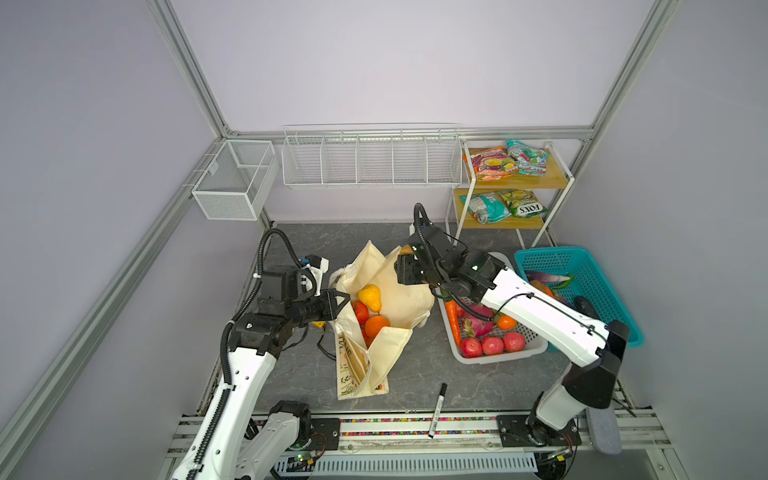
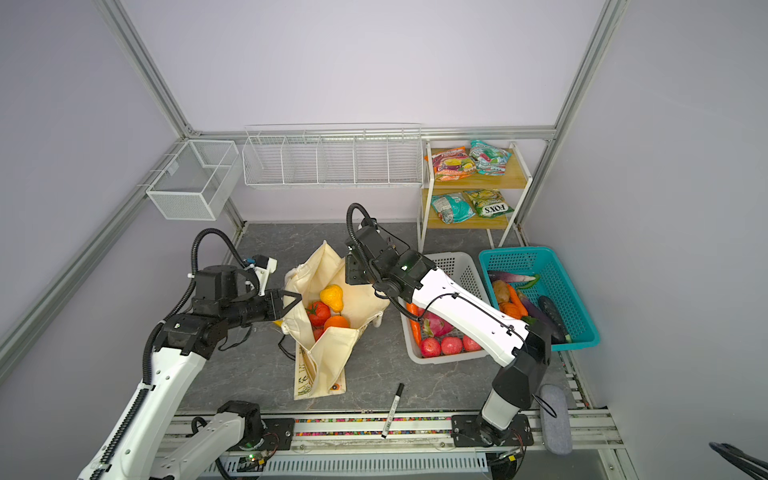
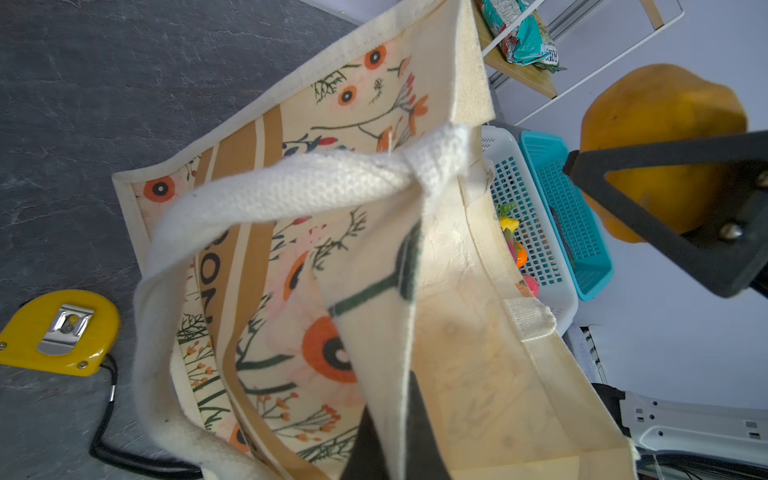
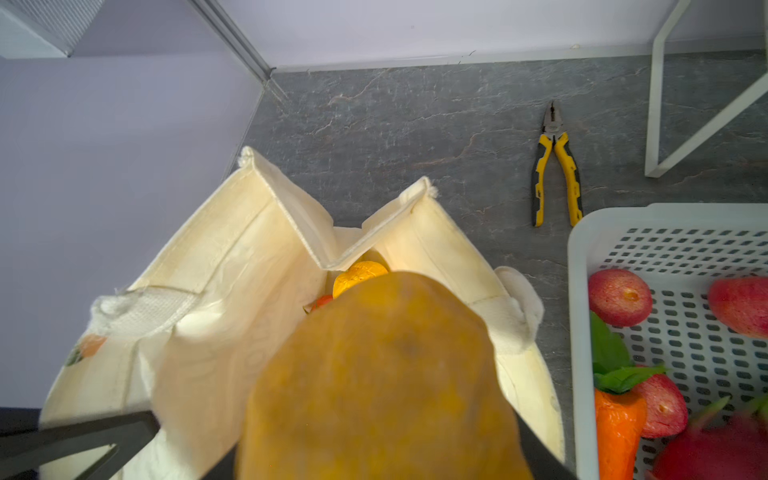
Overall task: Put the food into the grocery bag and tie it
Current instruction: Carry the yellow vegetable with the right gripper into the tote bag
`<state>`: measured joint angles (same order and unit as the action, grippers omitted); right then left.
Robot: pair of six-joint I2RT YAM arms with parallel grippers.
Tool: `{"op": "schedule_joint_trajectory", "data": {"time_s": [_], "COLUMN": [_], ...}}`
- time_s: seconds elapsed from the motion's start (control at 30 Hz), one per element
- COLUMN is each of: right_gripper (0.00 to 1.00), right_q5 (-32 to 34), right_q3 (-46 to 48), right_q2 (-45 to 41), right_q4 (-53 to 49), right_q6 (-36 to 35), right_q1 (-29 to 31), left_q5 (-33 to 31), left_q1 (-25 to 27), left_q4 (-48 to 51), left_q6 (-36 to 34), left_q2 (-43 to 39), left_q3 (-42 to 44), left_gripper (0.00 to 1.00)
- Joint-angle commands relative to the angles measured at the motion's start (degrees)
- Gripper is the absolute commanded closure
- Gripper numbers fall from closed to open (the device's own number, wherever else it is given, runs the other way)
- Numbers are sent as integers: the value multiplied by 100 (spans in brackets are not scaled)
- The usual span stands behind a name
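Top views: from high overhead, angled down over the whole bench (image 1: 415, 374), nearly identical framing. Left wrist: close beside the grocery bag (image 3: 291, 291), facing across to the white basket (image 3: 561, 303). Right wrist: close above the bag mouth, facing down. Shared by wrists: bag, basket.

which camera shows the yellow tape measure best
The left wrist view: the tape measure lies whole on the dark table, with its belt clip and black strap showing. Both top views show only a yellow sliver of it; the rest is hidden. The right wrist view does not show it.
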<state>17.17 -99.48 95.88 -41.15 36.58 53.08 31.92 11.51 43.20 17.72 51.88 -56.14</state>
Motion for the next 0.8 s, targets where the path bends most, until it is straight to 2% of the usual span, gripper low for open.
{"op": "schedule_joint_trajectory", "data": {"time_s": [0.0, 0.3, 0.77], "right_gripper": [38, 38, 36], "right_q5": [-358, -828, -2067], "right_q3": [-172, -411, -416], "right_q2": [203, 875, 1416], "right_q4": [133, 224, 509], "right_q6": [-198, -400, -659], "right_q1": [36, 46, 266], "left_q5": [235, 260, 308], "left_q1": [-26, -26, -26], "left_q4": [-75, -66, -211], "left_q6": [-31, -14, 78], "left_q2": [-85, -82, 66], "left_q3": [-178, -163, -134], "left_gripper": [100, 100, 100]}}
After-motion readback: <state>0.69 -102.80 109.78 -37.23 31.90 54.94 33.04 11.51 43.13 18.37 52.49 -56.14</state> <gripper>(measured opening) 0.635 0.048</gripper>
